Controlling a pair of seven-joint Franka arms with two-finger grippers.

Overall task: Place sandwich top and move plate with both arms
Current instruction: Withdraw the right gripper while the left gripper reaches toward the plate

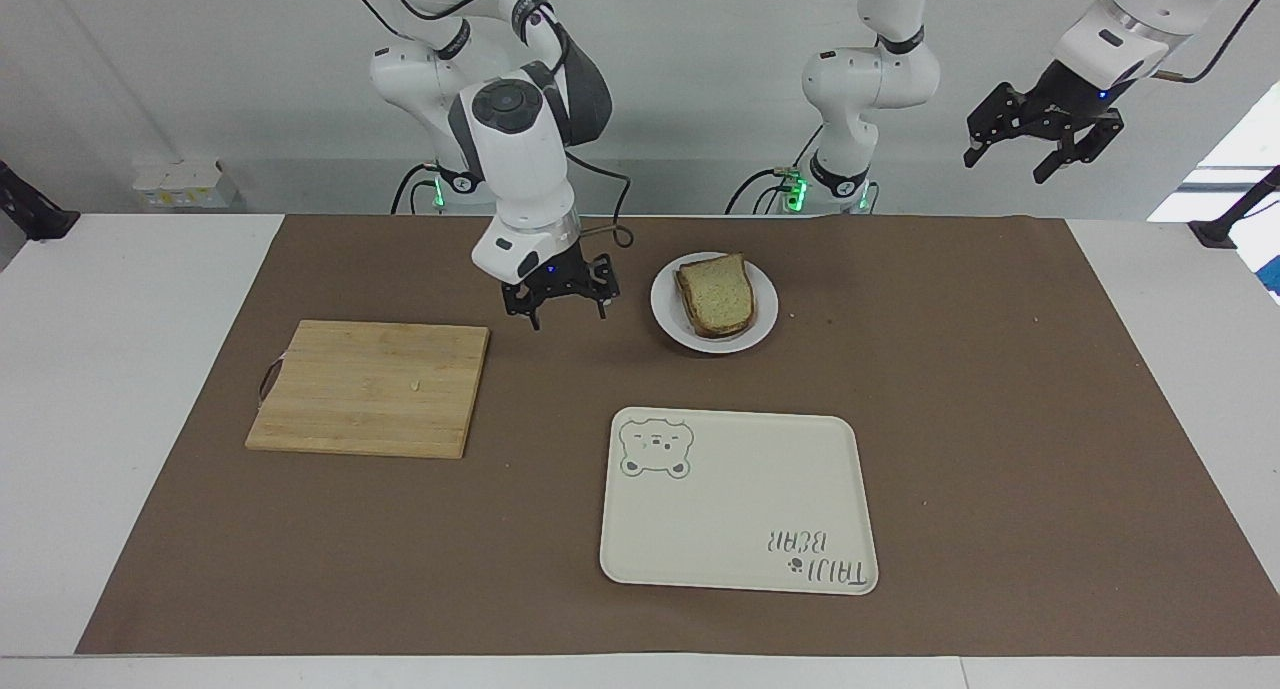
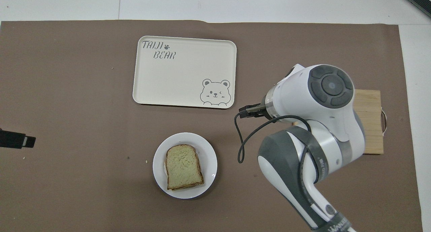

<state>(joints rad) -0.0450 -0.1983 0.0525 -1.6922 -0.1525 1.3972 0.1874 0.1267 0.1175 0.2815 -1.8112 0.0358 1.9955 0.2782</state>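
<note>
Bread top [image 1: 716, 294] lies on the plate [image 1: 765, 314], apart from the spread, empty right pincer [image 1: 558, 304].

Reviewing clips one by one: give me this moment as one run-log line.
sandwich top: on sandwich on plate | right gripper: open, empty, over mat between plate and cutting board | left gripper: open, raised, moving in | plate: not moved

Facing cam: high, across the tabletop [image 1: 1150, 369], looks toward the robots and down; both arm bases and the wall at top. Set well back, whole brown mat [image 1: 1000, 419] in view. Overhead cam: high above robots' end, looks forward and steeply down, somewhat nearer. Both share the mat w/ tray [image 1: 735, 499] [image 2: 181, 73], plate [image 1: 762, 319] [image 2: 208, 151], cutting board [image 1: 370, 389] [image 2: 370, 124], but turned half round.
</note>
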